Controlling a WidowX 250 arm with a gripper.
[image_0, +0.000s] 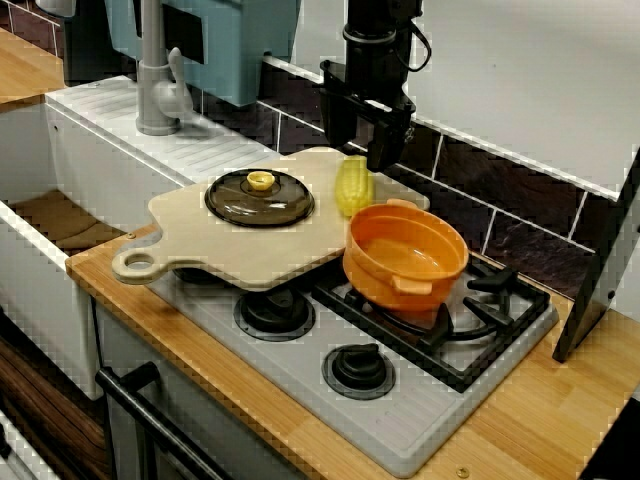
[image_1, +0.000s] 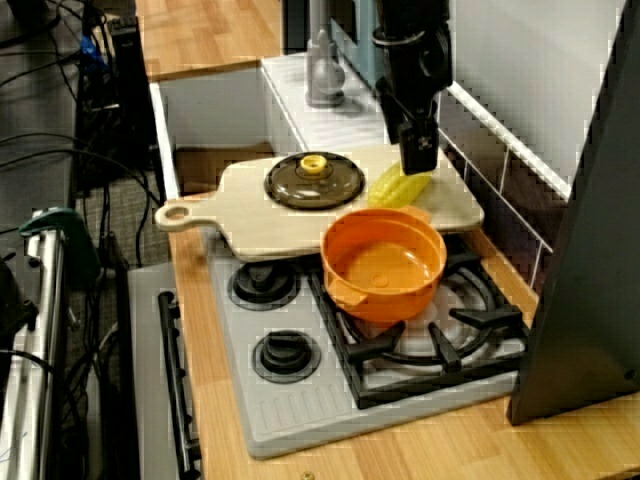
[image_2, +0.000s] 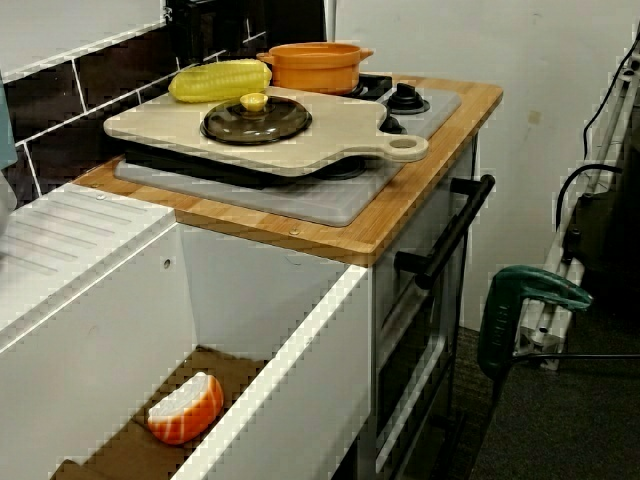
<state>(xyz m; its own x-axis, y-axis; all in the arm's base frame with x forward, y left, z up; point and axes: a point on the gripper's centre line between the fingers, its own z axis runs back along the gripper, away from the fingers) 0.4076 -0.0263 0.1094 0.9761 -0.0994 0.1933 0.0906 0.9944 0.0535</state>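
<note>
Black robot hand (image_1: 418, 152), its opening impossible to tell, hangs just above one end of the yellow plastic corn cob (image_1: 398, 188), which lies lengthwise along the pale wooden cutting board (image_1: 250, 228).

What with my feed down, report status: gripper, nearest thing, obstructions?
Gripper right above corn, jaws unclear. Corn lying on board, back edge. Orange pot close beside it; lid further off.

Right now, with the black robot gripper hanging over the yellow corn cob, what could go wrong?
The black gripper hovers close above the yellow corn cob, which is round and lies near the back edge of the pale wooden cutting board; a nudge might roll it off. The round orange pot sits close beside the corn, so the gripper could bump it.
</note>
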